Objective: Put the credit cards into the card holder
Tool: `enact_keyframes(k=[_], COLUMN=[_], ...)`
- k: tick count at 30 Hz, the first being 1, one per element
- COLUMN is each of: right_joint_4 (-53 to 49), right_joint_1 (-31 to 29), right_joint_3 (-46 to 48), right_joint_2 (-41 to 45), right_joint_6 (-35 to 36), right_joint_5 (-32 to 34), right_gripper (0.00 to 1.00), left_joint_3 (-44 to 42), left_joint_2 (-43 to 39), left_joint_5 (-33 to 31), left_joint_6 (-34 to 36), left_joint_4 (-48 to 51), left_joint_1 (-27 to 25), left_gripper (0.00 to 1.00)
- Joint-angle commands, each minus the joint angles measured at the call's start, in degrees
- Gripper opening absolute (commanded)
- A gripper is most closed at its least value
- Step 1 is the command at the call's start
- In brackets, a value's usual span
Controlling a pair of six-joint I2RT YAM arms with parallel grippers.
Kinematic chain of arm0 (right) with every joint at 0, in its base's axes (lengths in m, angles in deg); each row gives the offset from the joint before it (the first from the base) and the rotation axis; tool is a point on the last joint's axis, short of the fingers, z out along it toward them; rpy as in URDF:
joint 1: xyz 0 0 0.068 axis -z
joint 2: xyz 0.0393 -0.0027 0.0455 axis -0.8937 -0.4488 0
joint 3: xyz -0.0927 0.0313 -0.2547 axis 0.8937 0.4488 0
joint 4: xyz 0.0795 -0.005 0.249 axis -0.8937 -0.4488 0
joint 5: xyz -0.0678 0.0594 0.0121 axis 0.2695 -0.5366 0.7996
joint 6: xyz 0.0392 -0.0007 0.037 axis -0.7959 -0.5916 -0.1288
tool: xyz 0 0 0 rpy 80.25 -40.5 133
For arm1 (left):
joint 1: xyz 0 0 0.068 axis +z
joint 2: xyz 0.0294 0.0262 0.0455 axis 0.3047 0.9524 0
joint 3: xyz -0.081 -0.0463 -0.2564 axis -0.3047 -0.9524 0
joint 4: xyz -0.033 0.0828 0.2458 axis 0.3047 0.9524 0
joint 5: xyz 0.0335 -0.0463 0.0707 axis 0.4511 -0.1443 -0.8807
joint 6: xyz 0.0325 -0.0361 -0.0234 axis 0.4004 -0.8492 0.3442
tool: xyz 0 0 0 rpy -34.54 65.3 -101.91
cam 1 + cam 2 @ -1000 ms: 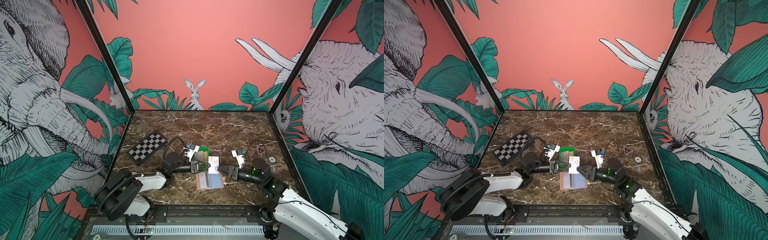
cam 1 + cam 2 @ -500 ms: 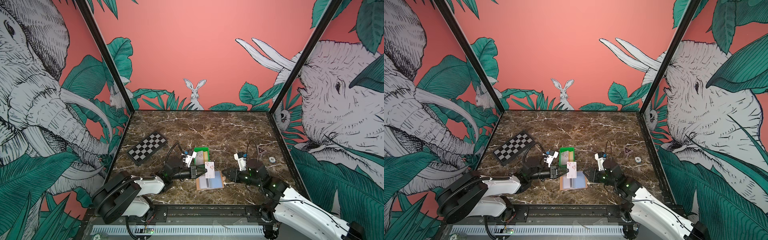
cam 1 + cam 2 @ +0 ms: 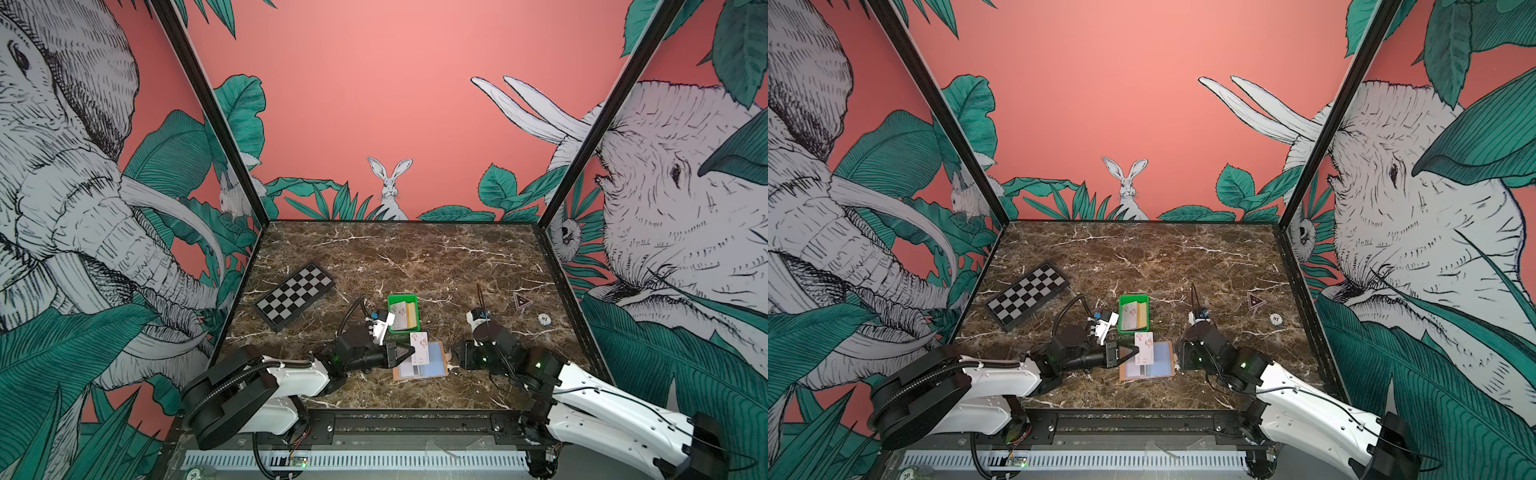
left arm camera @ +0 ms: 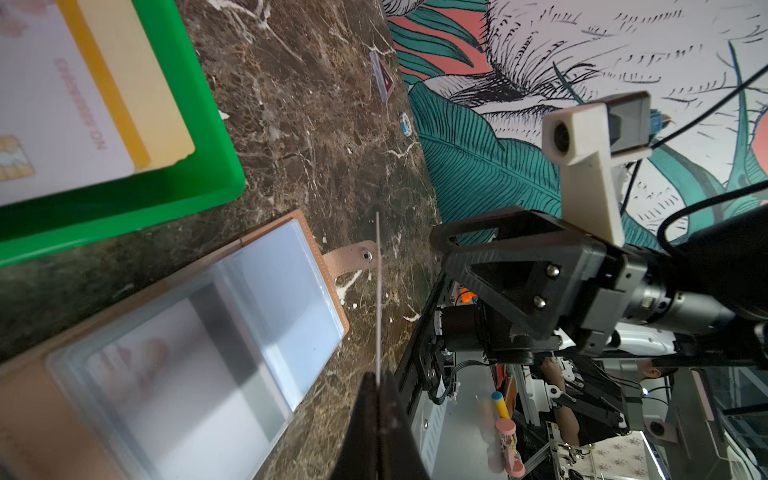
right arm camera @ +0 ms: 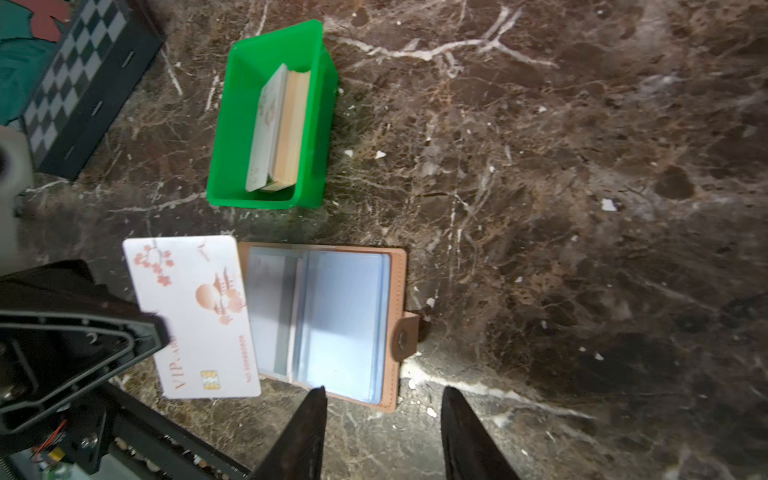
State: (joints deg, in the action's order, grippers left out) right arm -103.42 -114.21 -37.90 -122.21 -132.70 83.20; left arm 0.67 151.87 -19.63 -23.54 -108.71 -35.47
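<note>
Currently the left gripper (image 5: 156,328) is clamped on one white credit card (image 5: 195,316) with pink blossom print, holding it on edge just above the left part of the open card holder (image 5: 328,320). In the left wrist view the card shows as a thin line pinched between the closed fingers (image 4: 365,415). The card holder lies flat on the marble table (image 3: 415,257), pale blue sleeves up, snap tab (image 5: 405,338) sticking out on its right side; another card already sits in a left sleeve. The remaining credit cards (image 5: 278,129), white ones plus a tan one, stand in the green tray (image 5: 224,137) just behind the holder. The right gripper (image 5: 382,432) hangs empty near the holder's right edge, jaws parted with a clear gap, touching nothing. A checkered board (image 3: 295,297) lies well apart at far left. A small round chip (image 3: 544,319) and a triangle sticker (image 3: 522,300) sit on the right.
</note>
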Motion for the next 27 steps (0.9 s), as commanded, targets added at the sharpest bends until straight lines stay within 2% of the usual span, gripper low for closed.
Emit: enact_keyframes(k=[1,7,19,27], right_joint_4=[0.2,0.7,10.1,11.7], right_joint_1=[-0.4,-0.4,-0.4,-0.4], right_joint_3=[0.2,1.1,2.3,1.1], right_joint_2=[-0.3,-3.3,-13.0,-18.6], right_joint_6=[-0.5,-1.2,-1.1,-1.5], right_joint_5=[2.7,1.8,-5.3,-5.5], right_gripper=[0.43,0.42,0.39,0.34], left_joint_3=[-0.4,0.6,1.0,0.2], left_joint_2=[-0.3,0.1,-1.5,-2.7], left_joint_5=[-3.8,-6.1,-10.3,-12.8], left_joint_6=[0.1,0.2,-3.5,-5.8], left_joint_4=[0.3,2.9,7.0,8.8], left_joint_1=[-1.4,-3.5,-4.8,-4.9], left_gripper=[0.00,0.00,0.00,0.00])
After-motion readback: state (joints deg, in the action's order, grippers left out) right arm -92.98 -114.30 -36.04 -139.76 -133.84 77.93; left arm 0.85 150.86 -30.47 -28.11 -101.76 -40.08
